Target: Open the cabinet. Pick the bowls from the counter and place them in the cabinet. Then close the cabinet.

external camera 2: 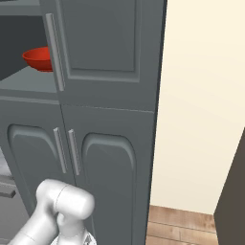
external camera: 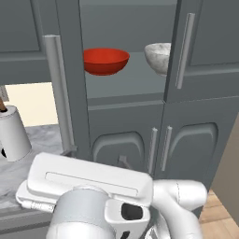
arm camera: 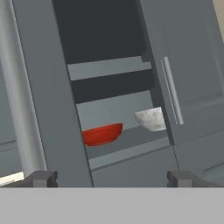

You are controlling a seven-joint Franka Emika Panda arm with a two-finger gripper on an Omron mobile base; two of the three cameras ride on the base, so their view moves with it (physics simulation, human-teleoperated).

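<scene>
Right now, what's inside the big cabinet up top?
On the cabinet shelf sit a red bowl and a marbled bowl. The right door covers part of the marbled one.

The light is soft and even, with no strong lamp spot. The inside of the cabinet [arm camera: 100, 39] is darkest at the top and back. The red bowl [external camera: 106, 60] has a small shine on its rim. Shadows are faint. All the pictures look a bit fuzzy and smooth. The edges do not bend.
</scene>
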